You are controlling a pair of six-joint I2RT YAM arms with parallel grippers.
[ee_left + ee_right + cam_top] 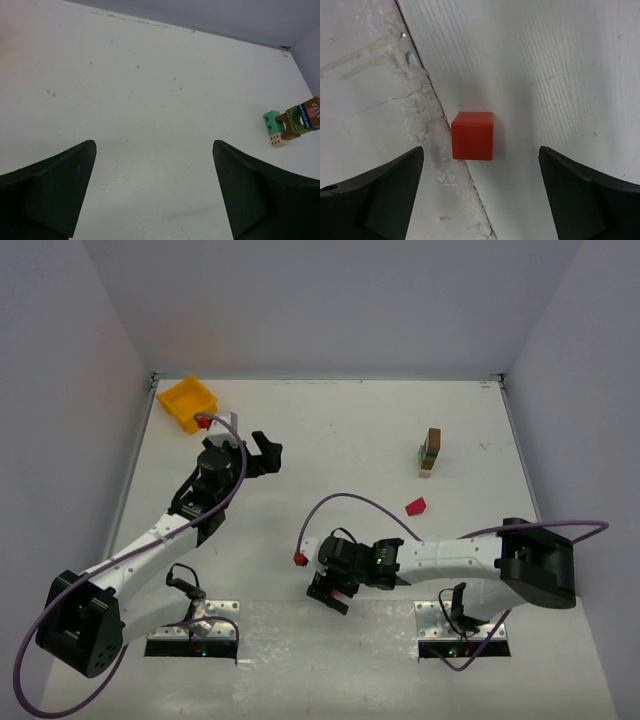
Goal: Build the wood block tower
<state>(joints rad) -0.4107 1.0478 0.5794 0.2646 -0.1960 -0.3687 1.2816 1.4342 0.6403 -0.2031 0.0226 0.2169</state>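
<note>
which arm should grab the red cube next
Right. The right arm's fingers stand open, with the red cube just ahead of the gap between them. The left arm's fingers hang over bare table, far from that cube.

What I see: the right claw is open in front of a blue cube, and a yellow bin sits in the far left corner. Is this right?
Not quite: the cube is orange-red, not blue. The right wrist view shows it just ahead of the open right claw. The yellow bin does sit in the far left corner.
</note>
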